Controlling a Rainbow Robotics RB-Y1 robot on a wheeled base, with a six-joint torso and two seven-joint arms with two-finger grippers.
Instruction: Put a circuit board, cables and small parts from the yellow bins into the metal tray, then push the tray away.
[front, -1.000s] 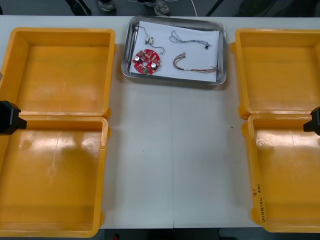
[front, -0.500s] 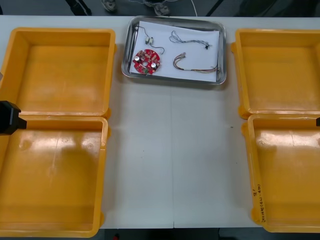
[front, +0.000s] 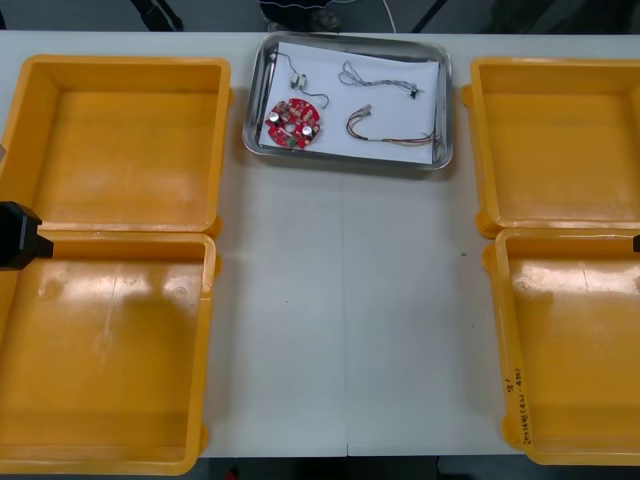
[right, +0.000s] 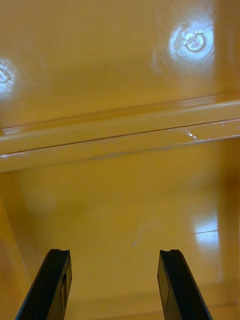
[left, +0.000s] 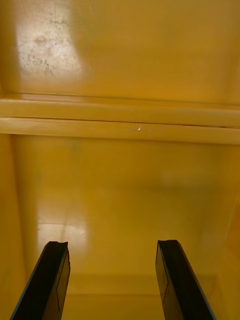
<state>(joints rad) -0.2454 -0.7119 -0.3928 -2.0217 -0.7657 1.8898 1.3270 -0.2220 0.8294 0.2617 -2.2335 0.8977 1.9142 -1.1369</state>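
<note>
Far edge of desk (front: 340, 320): shiny metal tray (front: 446, 100), loaded. Over the near yellow plastic bins (front: 110, 340), left claw (left: 112, 244) and right claw (right: 115, 251) both spread, empty. Likely done: park wide of tray.

Bright, even light falls from overhead on the bench (front: 340, 320), leaving only a thin, soft shadow under the near edge of the metal tray (front: 254, 100). The tray's rim gleams, and its white inside is bright. The near left yellow bin (front: 110, 400) carries a broad pale sheen. In the right wrist view a right-side bin (right: 100, 60) shows round white glare spots. In the left wrist view a left-side bin (left: 150, 50) holds a mottled pale reflection.
</note>
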